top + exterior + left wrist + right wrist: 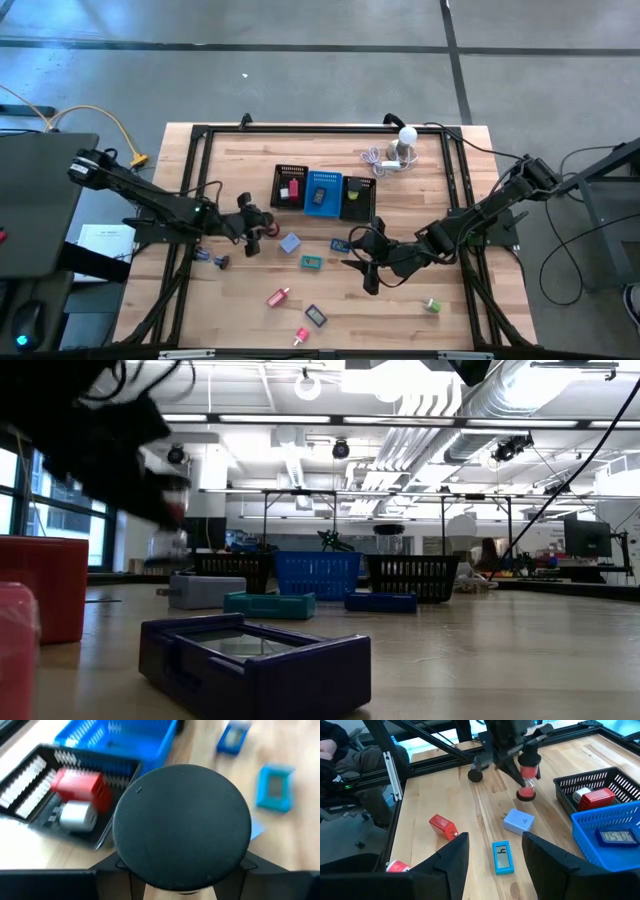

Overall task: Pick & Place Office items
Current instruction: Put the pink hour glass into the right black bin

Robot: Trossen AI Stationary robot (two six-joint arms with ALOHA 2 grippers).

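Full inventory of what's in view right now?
mesh trays: 3, two black with a blue one between, far centre of table
red block: 1, red, in the left tray
white piece: 1, white, beside the red block
blue item: 1, blue, in the middle tray
gadget: 1, white, ball-topped, cabled, right of the trays
light blue block, blue piece, teal piece: 1 each, mid-table
red-pink piece, dark blue piece, pink piece: 1 each, near edge
green piece: 1, near right
spool: 1, pink-red, in left gripper
person: 1, seated beyond the table
left gripper: shut on spool, left of the light blue block
right gripper: open, right of the teal piece
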